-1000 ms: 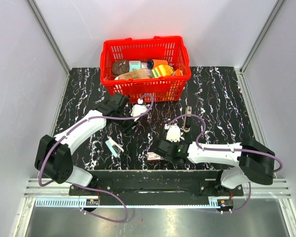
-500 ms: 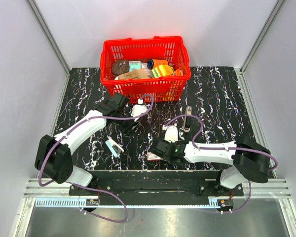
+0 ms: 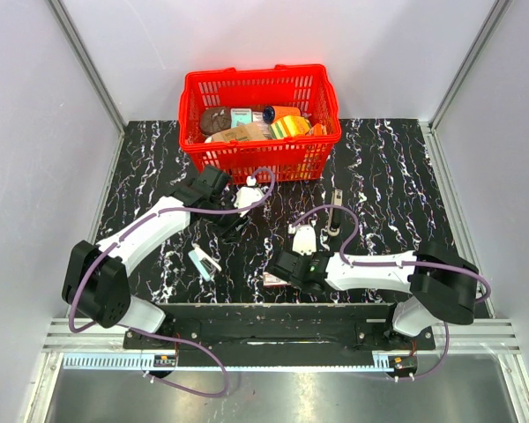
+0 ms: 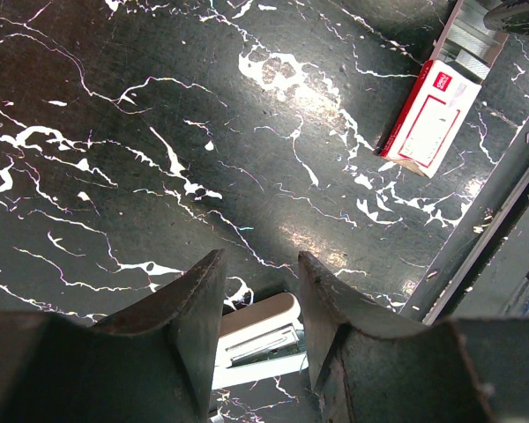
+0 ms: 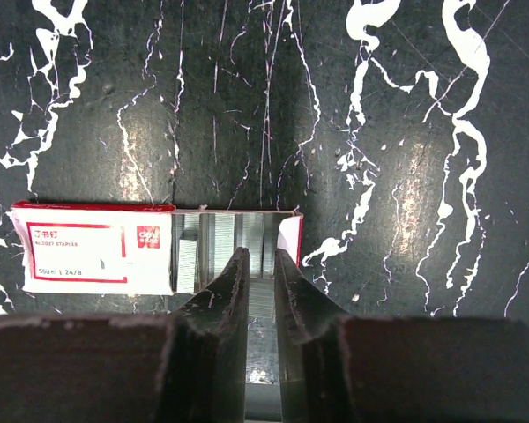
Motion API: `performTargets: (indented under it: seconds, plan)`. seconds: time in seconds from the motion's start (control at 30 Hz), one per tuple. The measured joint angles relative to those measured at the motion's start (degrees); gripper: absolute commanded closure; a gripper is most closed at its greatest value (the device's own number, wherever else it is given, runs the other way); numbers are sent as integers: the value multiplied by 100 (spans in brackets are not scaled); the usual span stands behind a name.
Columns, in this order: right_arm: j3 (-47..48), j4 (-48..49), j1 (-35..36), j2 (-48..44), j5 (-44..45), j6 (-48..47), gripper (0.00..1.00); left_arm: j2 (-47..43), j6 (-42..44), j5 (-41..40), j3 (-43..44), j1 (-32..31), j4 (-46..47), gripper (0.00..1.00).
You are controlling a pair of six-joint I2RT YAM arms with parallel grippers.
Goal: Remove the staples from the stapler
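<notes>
Stapler (image 3: 204, 262), pale teal-blue and white, lies on the near-left part of the black, white-veined surface (image 3: 388, 176), beside the left arm's forearm. The left tool (image 3: 233, 229) stands above the surface, farther back and to the right of the stapler and not touching it. In the left wrist view its two fingers (image 4: 194, 308) are spread, with nothing gripped between them. Beyond the gap, at the bottom edge of that view, a white half of the stapler and a metallic part beneath it are visible.

A flat white-and-red carton (image 3: 274, 279) rests near the front edge of the surface, right of the stapler and well apart from it. The right tool (image 3: 282, 267) is directly over this carton. The right wrist view shows the carton's sleeve slid partly aside, exposing rows of staples (image 5: 216, 238) in its tray. The right tool's fingers (image 5: 225, 300) stand close together with only a narrow slit between them, their tips at the exposed tray. Whether they pinch a strip of staples cannot be told.

A thin dark grey bar (image 3: 335, 211) lies farther back, right of centre. A red basket (image 3: 260, 75) holding assorted goods stands at the rear of the surface.
</notes>
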Motion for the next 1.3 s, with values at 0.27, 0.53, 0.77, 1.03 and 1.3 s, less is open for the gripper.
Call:
performTargets:
  seconds: [0.27, 0.53, 0.77, 1.03, 1.3]
  plan:
    - [4, 81, 0, 85, 0, -59, 76, 0, 0, 0, 0, 0, 0, 57]
    - [15, 116, 0, 107, 0, -98, 71, 0, 0, 0, 0, -9, -4, 57]
    - [26, 118, 0, 122, 2, -131, 69, 0, 0, 0, 0, -11, -13, 56]
    - [39, 17, 0, -55, 31, -138, 69, 0, 9, -4, 0, -28, -28, 56]
    - [144, -240, -201, -1130, 79, -177, 69, 105, 131, -24, 0, -114, -46, 56]
